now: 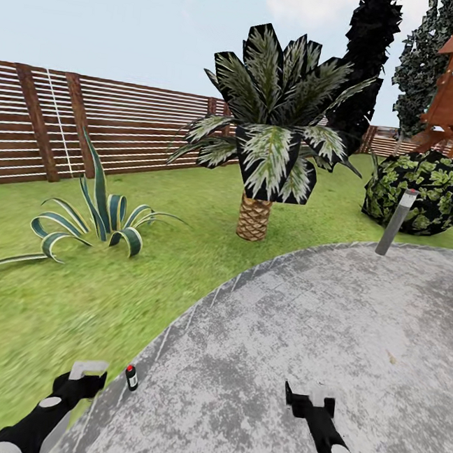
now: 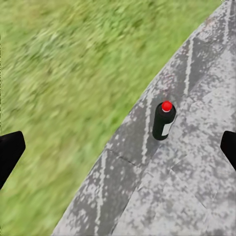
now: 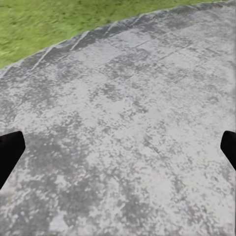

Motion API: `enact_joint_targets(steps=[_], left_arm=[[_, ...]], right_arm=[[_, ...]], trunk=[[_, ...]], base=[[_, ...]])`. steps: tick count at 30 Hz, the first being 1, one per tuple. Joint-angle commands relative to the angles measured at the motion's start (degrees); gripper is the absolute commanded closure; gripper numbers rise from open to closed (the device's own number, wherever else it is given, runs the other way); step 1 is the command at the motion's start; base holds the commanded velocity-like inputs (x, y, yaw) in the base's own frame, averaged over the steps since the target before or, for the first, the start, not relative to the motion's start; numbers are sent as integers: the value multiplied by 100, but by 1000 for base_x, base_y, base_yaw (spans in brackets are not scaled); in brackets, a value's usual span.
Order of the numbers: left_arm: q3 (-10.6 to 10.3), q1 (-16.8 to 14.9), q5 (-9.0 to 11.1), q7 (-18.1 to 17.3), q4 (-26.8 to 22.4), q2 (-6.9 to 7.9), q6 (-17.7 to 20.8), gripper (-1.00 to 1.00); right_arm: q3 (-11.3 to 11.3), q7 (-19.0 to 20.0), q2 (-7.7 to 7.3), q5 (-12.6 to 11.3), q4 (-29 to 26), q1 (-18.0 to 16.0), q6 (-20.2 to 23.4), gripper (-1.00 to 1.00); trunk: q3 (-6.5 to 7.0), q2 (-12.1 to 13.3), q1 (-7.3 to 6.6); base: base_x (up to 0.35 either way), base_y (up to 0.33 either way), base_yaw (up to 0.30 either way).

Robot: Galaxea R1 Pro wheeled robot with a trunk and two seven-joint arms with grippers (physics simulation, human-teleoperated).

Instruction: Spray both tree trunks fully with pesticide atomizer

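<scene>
On the lawn (image 1: 72,286) at far left, left gripper (image 1: 86,376), fingers spread apart; beside it, the pesticide atomizer (image 1: 131,377) upright at the grey paving's (image 1: 300,319) edge; right gripper (image 1: 310,398), fingers likewise apart over bare stone.

Atomizer (image 2: 164,120) upright on stone paving (image 1: 297,347)
</scene>
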Motion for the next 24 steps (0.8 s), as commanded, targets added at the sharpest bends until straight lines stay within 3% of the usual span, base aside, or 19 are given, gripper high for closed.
enact_joint_targets(steps=[1, 6, 24], left_arm=[[25, -8, -56, 10, -14, -2, 5, -100], [33, -44, -67, 12, -41, -6, 108, -100], [27, -47, -75, 13, -41, -27, 113, -100]], right_arm=[[1, 8, -5, 5, -15, -131, 349, -100], [14, 25, -50, 6, -47, -256, 764, -100], [5, 26, -52, 39, -44, -259, 773, -100]], trunk=[[-6, -2, -1], [-6, -2, -1], [-6, -2, -1]], base=[[0, 0, 0], [60, 24, 0], [288, 125, 0]])
